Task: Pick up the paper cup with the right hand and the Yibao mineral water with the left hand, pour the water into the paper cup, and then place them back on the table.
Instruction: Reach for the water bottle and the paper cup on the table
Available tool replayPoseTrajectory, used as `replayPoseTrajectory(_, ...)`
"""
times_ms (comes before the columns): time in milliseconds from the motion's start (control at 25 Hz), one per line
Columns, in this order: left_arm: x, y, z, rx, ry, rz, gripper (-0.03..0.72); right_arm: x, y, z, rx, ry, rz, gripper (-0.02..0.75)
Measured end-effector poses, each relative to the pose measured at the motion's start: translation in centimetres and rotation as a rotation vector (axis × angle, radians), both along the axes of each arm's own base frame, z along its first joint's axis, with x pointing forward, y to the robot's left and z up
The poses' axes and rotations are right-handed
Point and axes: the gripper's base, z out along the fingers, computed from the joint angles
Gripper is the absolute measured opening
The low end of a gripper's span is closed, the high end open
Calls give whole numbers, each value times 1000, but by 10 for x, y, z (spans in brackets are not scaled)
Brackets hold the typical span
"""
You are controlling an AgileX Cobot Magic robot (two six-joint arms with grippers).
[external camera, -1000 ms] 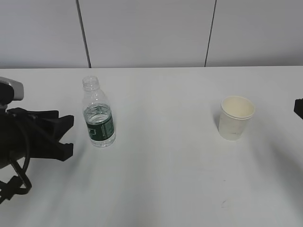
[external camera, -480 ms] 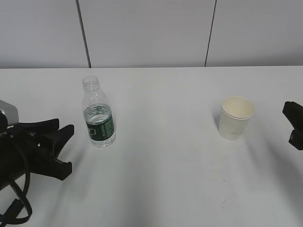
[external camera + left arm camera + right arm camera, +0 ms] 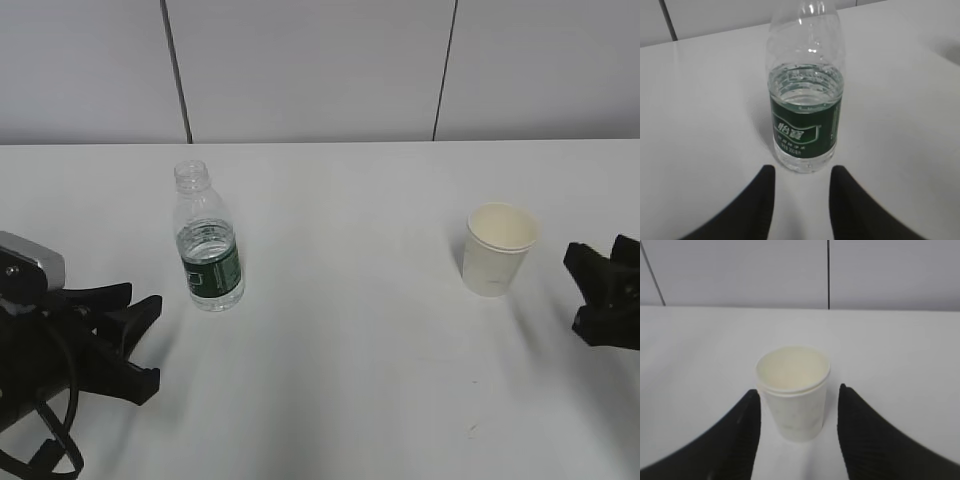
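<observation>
The Yibao mineral water (image 3: 208,245), a clear capless bottle with a dark green label, stands upright on the table (image 3: 350,350) at the left. My left gripper (image 3: 148,340) is open and empty, a short way to the bottle's near left. In the left wrist view the bottle (image 3: 805,115) stands just beyond the open gripper (image 3: 802,181). The off-white paper cup (image 3: 498,250) stands upright at the right. My right gripper (image 3: 578,290) is open and empty, a small gap to the right of the cup. In the right wrist view the cup (image 3: 794,405) shows between the spread fingers of the gripper (image 3: 798,390).
A white panelled wall (image 3: 320,70) runs along the table's far edge. A small dark scuff mark (image 3: 470,430) lies on the tabletop near the front, below the cup.
My right gripper has come in from the right edge toward the cup. My left gripper has dropped lower and nearer in the view, still open. Bottle and cup have not moved.
</observation>
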Motion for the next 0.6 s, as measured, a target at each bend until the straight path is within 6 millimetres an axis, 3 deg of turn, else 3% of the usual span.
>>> replayPoseTrajectory(200,0,0,0,0,0,0,238,1,5,-14,-16,62,60,403)
replayPoseTrajectory(600,0,0,-1,1,2,1,238,1,6,-16,-15,67,66,402)
